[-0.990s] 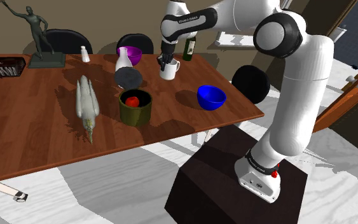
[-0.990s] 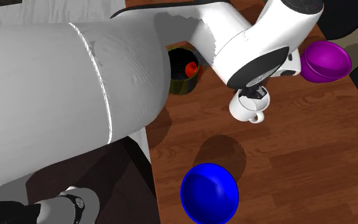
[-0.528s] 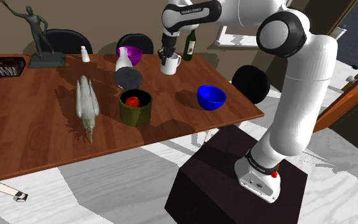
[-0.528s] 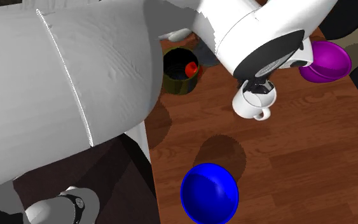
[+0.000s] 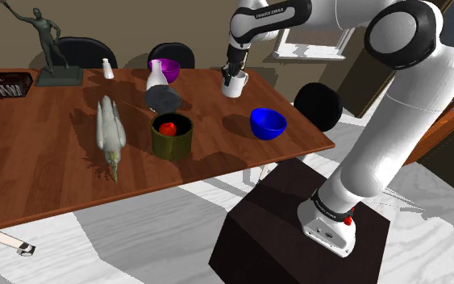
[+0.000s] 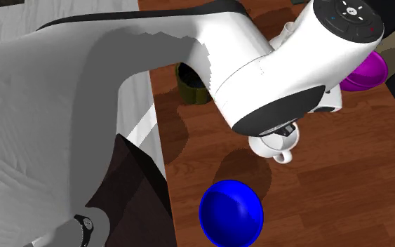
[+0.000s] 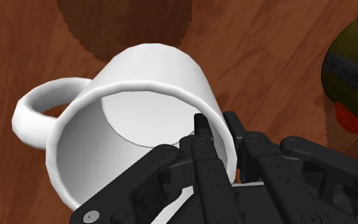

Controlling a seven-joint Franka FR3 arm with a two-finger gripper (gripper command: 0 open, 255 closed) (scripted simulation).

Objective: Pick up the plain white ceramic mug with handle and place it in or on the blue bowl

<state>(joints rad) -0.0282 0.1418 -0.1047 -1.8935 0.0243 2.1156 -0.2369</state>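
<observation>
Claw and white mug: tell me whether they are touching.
Touching. The wrist view shows the claw pinching the white mug by its wall, one finger inside the rim and one outside.

We see even, fairly bright light falling from above. The bowl casts a round dark shadow with stair-stepped edges on the brown surface. A jagged-edged grey shade crosses the white arm, and softer shadows lie beside the bowl.

Mug in hand above table; bowl nearer stand, by table edge.
</observation>
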